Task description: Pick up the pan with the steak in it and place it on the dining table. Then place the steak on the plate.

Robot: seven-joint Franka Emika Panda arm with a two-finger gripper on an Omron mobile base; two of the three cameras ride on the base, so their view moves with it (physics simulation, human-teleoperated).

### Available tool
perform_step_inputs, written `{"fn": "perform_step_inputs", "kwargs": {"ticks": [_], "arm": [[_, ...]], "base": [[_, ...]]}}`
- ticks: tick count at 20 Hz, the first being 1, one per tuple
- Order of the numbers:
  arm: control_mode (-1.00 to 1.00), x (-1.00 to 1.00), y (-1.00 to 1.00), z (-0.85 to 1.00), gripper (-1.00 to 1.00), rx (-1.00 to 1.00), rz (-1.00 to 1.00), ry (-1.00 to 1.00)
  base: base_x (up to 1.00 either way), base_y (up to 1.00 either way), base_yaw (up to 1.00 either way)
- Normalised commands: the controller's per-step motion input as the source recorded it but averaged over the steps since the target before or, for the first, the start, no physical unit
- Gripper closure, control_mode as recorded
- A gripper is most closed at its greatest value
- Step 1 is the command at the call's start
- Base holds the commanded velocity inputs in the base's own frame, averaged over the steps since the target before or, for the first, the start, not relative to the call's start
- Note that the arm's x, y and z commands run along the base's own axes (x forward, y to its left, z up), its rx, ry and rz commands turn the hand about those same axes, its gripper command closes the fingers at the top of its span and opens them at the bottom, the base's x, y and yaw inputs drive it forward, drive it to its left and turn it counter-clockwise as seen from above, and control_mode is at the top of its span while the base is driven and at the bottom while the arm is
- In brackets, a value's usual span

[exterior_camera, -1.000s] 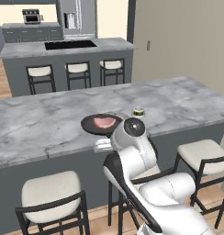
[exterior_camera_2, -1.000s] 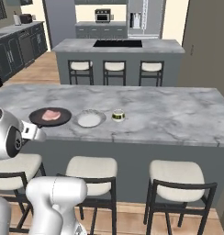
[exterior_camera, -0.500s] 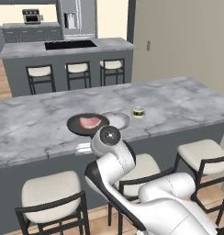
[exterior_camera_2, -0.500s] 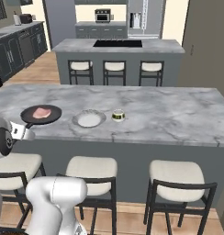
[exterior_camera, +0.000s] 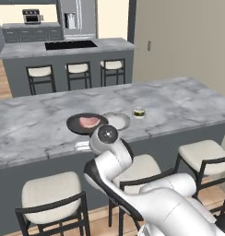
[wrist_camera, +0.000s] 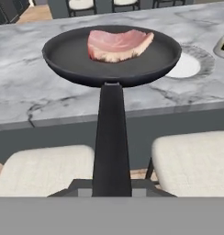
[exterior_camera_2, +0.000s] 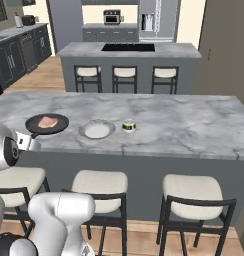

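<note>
pan (wrist_camera: 111,54) held by its handle (wrist_camera: 111,137); fingers (wrist_camera: 111,190) closed tight on the near end of that handle, at the bottom of the hand view. the pan's long axis runs straight out from the fingers, bowl farthest away, handle pointing back at the arm. bowl sits in from the near edge of the dining table worktop (exterior_camera: 179,99); from these angles i cannot tell whether the base is touching the marble or just above it.

steak (wrist_camera: 118,44) lies flat in the far half of the bowl, a little off centre toward the plate side. pink-red slab, paler fatty rim, soft irregular outline.

plate (exterior_camera_2: 97,129) just beside the pan on the worktop, rims close; in the hand view the pan's edge overlaps it, so contact is not settled. shallow, round, pale grey-white, no handle, with a speckled-looking rim. a small jar (exterior_camera_2: 128,125) stands just past the plate, apart from both.

pan: matte black, shallow, low curved wall, long thin flat-sided handle. worktop: grey-white veined marble, smooth, dark grey base under it. pale cushioned stools (exterior_camera_2: 195,191) with black frames tucked below the near edge.

judgement: setting down is the step in hand; the plate's nearness is what matters for moving the steak across afterwards.
</note>
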Motion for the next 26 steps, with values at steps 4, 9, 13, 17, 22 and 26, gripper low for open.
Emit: {"fn": "perform_step_inputs", "kwargs": {"ticks": [4,9,13,17,22,26], "arm": [[-1.00,0.64,0.17,-0.23,1.00,0.01,0.00,0.00],[-1.00,0.80,0.33,-0.26,1.00,0.00,-0.01,0.00],[-1.00,0.88,0.26,-0.20,1.00,0.00,0.00,0.01],[-1.00,0.76,0.04,-0.08,1.00,0.00,0.00,0.11],[-1.00,0.29,0.00,-0.15,1.00,-0.02,0.00,0.15],[-1.00,0.05,0.17,-0.34,1.00,-0.09,0.00,0.03]], "base": [[0.00,0.00,0.00],[0.00,0.00,0.00],[0.00,0.00,0.00],[0.00,0.00,0.00],[0.00,0.00,0.00],[0.00,0.00,0.00]]}}
